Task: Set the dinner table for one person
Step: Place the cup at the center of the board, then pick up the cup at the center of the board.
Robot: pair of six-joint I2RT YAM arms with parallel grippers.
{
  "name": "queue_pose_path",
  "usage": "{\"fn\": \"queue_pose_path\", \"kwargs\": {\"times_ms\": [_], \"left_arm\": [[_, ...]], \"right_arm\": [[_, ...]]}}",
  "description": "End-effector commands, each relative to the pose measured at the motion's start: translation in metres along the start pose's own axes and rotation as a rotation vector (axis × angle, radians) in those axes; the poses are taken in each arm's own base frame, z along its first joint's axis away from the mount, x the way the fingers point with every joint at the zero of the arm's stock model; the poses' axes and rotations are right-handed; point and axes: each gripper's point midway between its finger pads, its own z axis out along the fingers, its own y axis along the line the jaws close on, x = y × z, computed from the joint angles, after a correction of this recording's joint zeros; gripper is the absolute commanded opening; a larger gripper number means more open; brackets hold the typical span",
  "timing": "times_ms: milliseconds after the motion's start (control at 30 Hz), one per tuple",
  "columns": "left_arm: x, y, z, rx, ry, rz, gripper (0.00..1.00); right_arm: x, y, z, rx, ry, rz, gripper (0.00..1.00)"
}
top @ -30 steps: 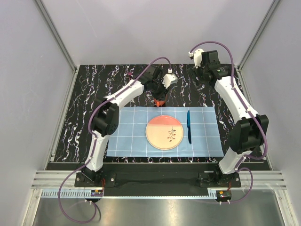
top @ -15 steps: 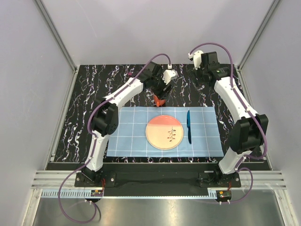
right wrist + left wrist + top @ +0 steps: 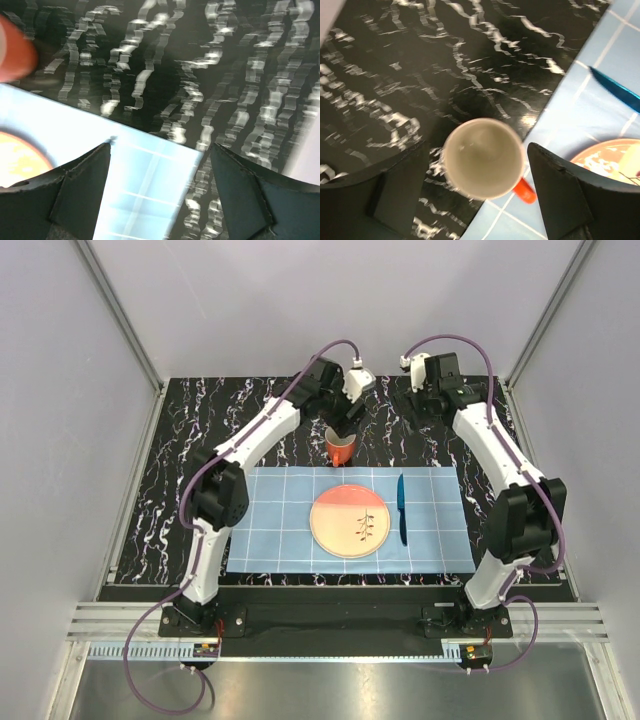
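The cup [image 3: 482,159] beneath the wide-apart left claw [image 3: 478,150] looks stiff, smooth, breakable; pinch its rim wall gently from above; right claw [image 3: 161,146] apart too.

In the left wrist view, the plate [image 3: 607,160] is cut off by the right edge at lower right, and the knife [image 3: 615,90] runs off that same edge. The right wrist view is smeared. The tabletop [image 3: 165,75] streaks blur, and an orange shape [image 3: 15,47] at upper left is cropped and too soft to identify.
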Motion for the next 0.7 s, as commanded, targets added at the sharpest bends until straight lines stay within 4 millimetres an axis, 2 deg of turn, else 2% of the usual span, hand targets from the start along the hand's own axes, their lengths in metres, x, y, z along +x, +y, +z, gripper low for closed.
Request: {"fn": "queue_pose_path", "kwargs": {"times_ms": [0, 33, 67, 133, 167, 233, 267, 333, 367, 400, 433, 467, 500, 567, 633, 667], "left_arm": [[-0.047, 0.052, -0.068, -0.224, -0.121, -0.016, 0.86], [-0.039, 0.065, -0.074, -0.280, -0.100, -0.038, 0.87], [-0.035, 0.081, -0.091, -0.327, -0.105, -0.074, 0.87], [-0.018, 0.101, -0.106, -0.397, -0.081, -0.124, 0.88], [-0.013, 0.118, -0.128, -0.443, -0.092, -0.159, 0.88], [0.010, 0.131, -0.143, -0.501, -0.062, -0.198, 0.88], [0.022, 0.142, -0.155, -0.538, -0.049, -0.216, 0.88], [0.039, 0.144, -0.171, -0.571, -0.030, -0.224, 0.88], [0.039, 0.145, -0.188, -0.592, -0.045, -0.218, 0.88], [0.056, 0.145, -0.188, -0.612, -0.010, -0.223, 0.88], [0.062, 0.146, -0.194, -0.630, 0.003, -0.220, 0.88], [0.062, 0.146, -0.203, -0.648, 0.001, -0.209, 0.89], [0.071, 0.144, -0.204, -0.655, 0.024, -0.209, 0.89], [0.073, 0.142, -0.215, -0.673, 0.027, -0.196, 0.89], [0.078, 0.141, -0.219, -0.681, 0.038, -0.195, 0.89], [0.077, 0.139, -0.222, -0.685, 0.036, -0.191, 0.89]], "right_arm": [[-0.011, 0.032, 0.003, -0.164, -0.002, 0.139, 0.87], [-0.019, 0.035, 0.001, -0.190, -0.016, 0.159, 0.86], [-0.018, 0.049, 0.005, -0.256, 0.000, 0.192, 0.86], [-0.029, 0.057, 0.006, -0.312, -0.011, 0.226, 0.86], [-0.029, 0.066, 0.014, -0.360, 0.000, 0.241, 0.86], [-0.038, 0.074, 0.018, -0.400, -0.006, 0.270, 0.85], [-0.034, 0.083, 0.028, -0.441, 0.016, 0.279, 0.84], [-0.042, 0.092, 0.034, -0.471, 0.012, 0.286, 0.84], [-0.038, 0.098, 0.044, -0.495, 0.037, 0.294, 0.83], [-0.041, 0.101, 0.047, -0.507, 0.033, 0.296, 0.82], [-0.041, 0.108, 0.051, -0.531, 0.042, 0.303, 0.82], [-0.034, 0.115, 0.062, -0.545, 0.071, 0.310, 0.82], [-0.036, 0.116, 0.065, -0.554, 0.069, 0.314, 0.81], [-0.031, 0.130, 0.076, -0.592, 0.098, 0.319, 0.80], [-0.038, 0.137, 0.081, -0.614, 0.091, 0.318, 0.79], [-0.047, 0.143, 0.079, -0.624, 0.078, 0.324, 0.79]]}}
